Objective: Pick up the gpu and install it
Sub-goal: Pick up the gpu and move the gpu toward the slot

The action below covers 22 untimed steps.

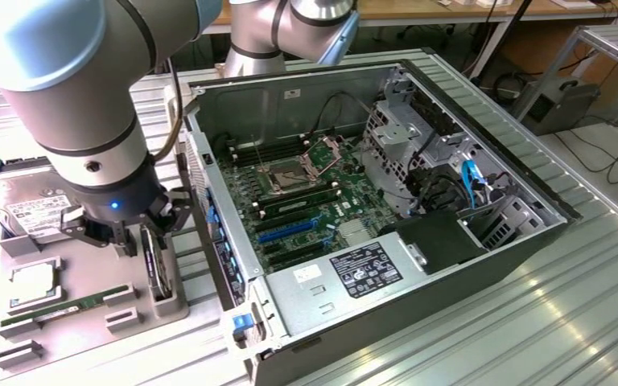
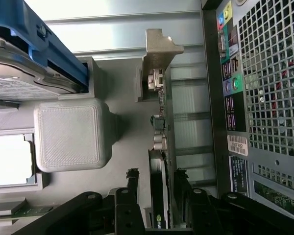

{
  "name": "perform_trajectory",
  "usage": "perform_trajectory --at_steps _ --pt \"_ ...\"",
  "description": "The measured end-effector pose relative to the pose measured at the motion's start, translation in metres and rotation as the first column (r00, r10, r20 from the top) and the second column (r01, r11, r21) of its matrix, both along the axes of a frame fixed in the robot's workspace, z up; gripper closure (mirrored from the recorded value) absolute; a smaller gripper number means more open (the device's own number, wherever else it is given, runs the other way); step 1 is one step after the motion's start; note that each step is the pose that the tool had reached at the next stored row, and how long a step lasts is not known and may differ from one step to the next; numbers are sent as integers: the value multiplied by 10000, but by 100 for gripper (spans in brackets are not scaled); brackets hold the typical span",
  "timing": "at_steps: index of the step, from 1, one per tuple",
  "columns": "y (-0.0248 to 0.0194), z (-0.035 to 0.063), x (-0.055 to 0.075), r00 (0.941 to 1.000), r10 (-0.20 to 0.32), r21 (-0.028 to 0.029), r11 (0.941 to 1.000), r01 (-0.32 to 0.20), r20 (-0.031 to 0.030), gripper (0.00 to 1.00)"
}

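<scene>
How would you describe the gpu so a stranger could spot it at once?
Find the open computer case; a grey tray lies beside it, on the exterior view's left. The gpu is the thin dark card in the tray slot nearest the case, under the gripper. Unlike it, the RAM stick is green and the hard drive silver with a white label.

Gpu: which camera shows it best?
The wrist view: the gpu is seen edge-on and close, along its length, components clear, jaws open on either side. The exterior view shows it as a thin dark strip standing in the grey holder.
</scene>
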State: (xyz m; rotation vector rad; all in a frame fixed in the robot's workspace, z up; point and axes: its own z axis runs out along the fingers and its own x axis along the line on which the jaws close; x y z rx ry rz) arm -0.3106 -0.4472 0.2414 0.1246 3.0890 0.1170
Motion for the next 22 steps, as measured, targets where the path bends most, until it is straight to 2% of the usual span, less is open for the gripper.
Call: perform_trajectory --at_steps 3,4,6,7,12,20,21,22 --pt "-7 -1 0 10000 0 1 10000 0 1 59" --pt "-8 0 0 10000 0 1 10000 0 1 67" --pt "-10 0 0 10000 1 -1 10000 -1 -1 68" --pt "-11 0 0 10000 0 0 10000 0 -1 74" --pt "-21 -1 0 9998 187 8 9998 -187 1 74" --pt "-23 -1 0 9939 1099 9 9939 -1099 1 74" --pt "-24 48 1 9952 974 8 9952 -974 0 74" --pt "-23 140 1 9967 810 9 9967 -810 0 74"
